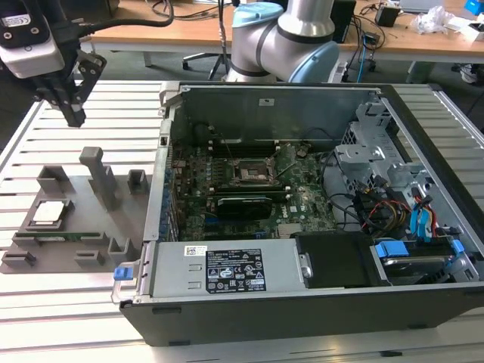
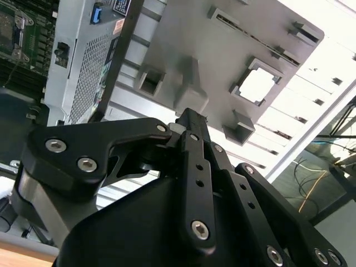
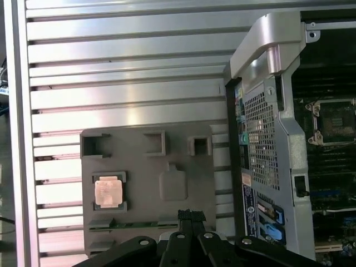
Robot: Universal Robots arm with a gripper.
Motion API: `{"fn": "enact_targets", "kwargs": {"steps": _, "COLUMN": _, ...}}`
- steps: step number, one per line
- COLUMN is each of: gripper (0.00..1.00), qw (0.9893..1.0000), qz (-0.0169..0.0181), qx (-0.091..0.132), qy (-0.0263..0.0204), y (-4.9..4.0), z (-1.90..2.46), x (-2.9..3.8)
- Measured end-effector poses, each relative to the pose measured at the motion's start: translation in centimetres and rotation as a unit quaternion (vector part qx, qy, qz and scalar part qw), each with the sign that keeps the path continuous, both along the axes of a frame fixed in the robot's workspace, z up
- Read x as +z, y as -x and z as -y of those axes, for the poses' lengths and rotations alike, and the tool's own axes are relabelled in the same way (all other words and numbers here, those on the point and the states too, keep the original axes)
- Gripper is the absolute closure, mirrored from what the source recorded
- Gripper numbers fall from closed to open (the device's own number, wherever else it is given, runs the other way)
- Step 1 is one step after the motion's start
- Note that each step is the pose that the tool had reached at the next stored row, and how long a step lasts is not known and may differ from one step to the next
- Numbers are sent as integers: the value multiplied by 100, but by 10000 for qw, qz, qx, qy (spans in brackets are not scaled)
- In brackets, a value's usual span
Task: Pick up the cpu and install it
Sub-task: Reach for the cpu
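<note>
The cpu (image 1: 48, 214) lies flat in a square pocket of the grey holder plate (image 1: 91, 227) at the exterior view's left, its silvery top facing up. Both wrist views show the cpu (image 2: 257, 86) (image 3: 108, 192) too. My gripper (image 1: 73, 115) hangs well above the slatted table, behind the plate and apart from the cpu. Its black fingers are shut together with nothing between them, as the gripper (image 2: 192, 115) (image 3: 191, 213) also appears in both wrist views. The metal-framed socket (image 1: 249, 172) (image 3: 335, 120) sits on the motherboard inside the open case.
The open computer case (image 1: 265, 318) fills the middle and the exterior view's right, with cables and drive bays inside. A tall grey post (image 1: 98, 174) and small brackets rise from the holder plate. A thin green memory stick (image 3: 129, 223) lies in a slot of the plate.
</note>
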State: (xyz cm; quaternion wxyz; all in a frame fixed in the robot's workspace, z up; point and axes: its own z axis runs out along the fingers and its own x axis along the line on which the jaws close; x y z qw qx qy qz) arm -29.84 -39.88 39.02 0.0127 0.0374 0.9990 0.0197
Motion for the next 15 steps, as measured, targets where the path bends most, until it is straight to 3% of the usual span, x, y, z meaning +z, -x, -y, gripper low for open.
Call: {"fn": "enact_targets", "kwargs": {"steps": 15, "gripper": 89, "qw": 10000, "qz": 0, "qx": 0, "qy": 0, "y": 304, "z": 0, "x": -9}}
